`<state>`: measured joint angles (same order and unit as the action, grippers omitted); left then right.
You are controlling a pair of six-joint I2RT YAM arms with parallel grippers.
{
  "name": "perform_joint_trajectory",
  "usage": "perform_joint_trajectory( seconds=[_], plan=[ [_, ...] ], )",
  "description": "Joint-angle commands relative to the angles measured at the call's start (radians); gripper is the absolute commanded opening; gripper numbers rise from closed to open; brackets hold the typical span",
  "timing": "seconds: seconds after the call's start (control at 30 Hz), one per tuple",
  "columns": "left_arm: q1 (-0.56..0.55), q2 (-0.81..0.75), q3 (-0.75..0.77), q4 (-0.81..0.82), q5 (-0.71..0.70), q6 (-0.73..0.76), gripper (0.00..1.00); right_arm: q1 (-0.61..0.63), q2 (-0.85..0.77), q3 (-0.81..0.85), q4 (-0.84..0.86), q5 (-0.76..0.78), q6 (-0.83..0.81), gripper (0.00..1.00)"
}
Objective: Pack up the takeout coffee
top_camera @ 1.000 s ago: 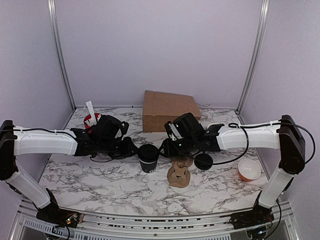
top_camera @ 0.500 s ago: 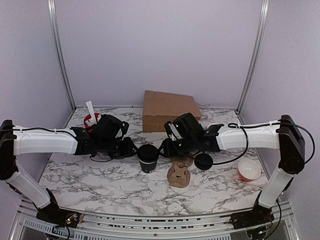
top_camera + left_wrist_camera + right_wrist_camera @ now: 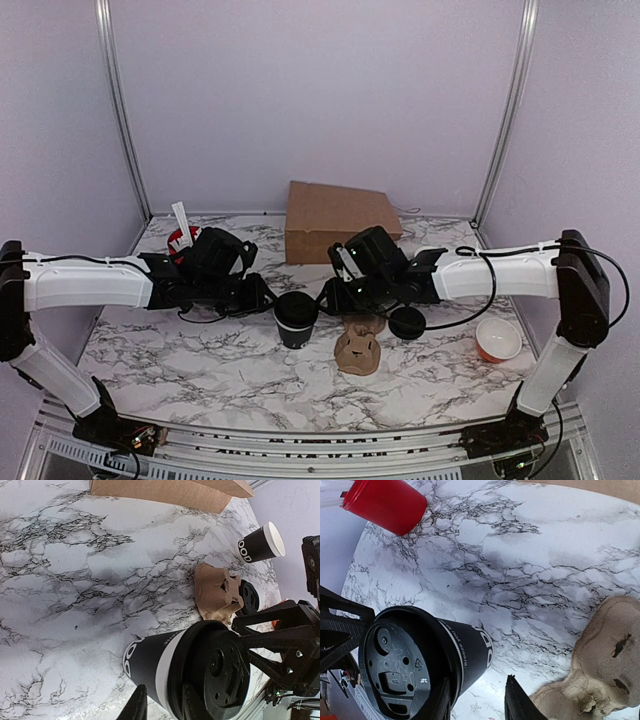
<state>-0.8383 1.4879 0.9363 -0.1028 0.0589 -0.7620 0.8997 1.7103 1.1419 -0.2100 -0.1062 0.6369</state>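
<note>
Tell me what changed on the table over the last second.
Very little. The left pincer drew back slightly leftward from the takeout coffee, which shifted a touch toward it and stays upright. The right pincer, cardboard cup carrier, loose lid, brown box, red cup and orange bowl stayed put.

Marble table (image 3: 200, 365), takeout coffee (image 3: 297, 318), cardboard box (image 3: 335, 222), orange bowl (image 3: 498, 339)

The takeout coffee (image 3: 297, 318) stands on the surface (image 3: 220, 370) between the left hand (image 3: 262, 298) and right hand (image 3: 330, 296); the cup carrier (image 3: 358, 348) lies right of it, the box (image 3: 338, 222) behind.
</note>
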Motion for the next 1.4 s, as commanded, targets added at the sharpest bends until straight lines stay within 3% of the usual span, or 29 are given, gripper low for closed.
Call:
perform_joint_trajectory(
  seconds=[0.0,0.7,1.13,1.37],
  plan=[
    [-0.004,-0.013,0.011,-0.027,-0.007,0.011,0.23,0.013,0.028,0.012,-0.027,-0.004,-0.018,0.35],
    [-0.021,0.092,-0.131,-0.001,-0.011,-0.026,0.15,0.020,0.067,-0.002,-0.037,-0.013,-0.029,0.36],
    [-0.028,0.119,-0.138,0.022,-0.014,-0.029,0.14,0.048,0.092,-0.020,-0.033,-0.010,-0.025,0.38],
    [-0.028,0.111,-0.097,0.022,-0.022,-0.004,0.14,0.051,0.022,-0.027,-0.035,0.015,-0.016,0.39]
  ],
)
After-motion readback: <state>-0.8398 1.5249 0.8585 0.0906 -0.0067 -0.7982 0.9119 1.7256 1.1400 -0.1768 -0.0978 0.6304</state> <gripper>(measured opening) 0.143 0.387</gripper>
